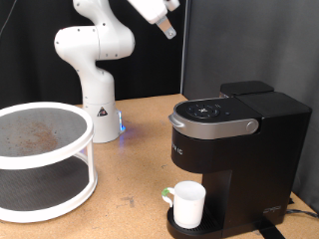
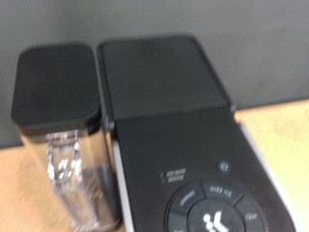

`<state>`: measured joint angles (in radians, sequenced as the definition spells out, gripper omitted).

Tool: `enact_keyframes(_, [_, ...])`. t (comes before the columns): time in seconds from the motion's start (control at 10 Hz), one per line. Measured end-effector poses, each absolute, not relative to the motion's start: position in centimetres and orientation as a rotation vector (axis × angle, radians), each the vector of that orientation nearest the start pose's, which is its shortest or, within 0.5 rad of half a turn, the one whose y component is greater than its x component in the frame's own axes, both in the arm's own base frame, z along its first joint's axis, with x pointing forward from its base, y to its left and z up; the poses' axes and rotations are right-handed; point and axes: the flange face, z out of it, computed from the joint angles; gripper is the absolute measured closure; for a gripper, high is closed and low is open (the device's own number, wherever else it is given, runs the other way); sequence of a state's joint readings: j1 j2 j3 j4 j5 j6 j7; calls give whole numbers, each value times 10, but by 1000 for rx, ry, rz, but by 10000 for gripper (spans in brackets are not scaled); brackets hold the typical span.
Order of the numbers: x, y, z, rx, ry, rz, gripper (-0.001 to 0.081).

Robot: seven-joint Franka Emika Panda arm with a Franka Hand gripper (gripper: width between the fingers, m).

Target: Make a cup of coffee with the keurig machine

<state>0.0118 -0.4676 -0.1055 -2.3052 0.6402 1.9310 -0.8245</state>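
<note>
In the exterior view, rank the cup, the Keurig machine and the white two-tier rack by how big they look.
1. Keurig machine and rack: similar extent in the picture, and both run off its edge, so I would not rank them.
2. Cup: clearly smallest, standing on the machine's drip tray.

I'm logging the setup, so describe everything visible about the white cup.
The cup is small, plain white and cylindrical, with a visible handle. It stands upright on the keurig machine's drip tray, under the brew head, mouth open upward. Nothing else touches it; the end effector is high above, near the exterior view's top.
</note>
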Motion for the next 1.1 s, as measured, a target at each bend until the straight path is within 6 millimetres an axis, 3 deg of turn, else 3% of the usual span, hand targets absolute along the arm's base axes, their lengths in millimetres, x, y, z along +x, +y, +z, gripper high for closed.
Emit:
enact_keyframes(0.2, [448,1,552,-2447,-591,-432,7])
enact_keyframes(0.3, [447,1,551,-2455,-599,-430,7])
enact_keyframes(0.5, [456,1,550,-2651,-623,-489,7])
enact_keyframes(0.8, [480,22,560,-2864,-833,-637,7])
enact_keyframes(1.1, [504,39,562,-2806,-992,-550,7])
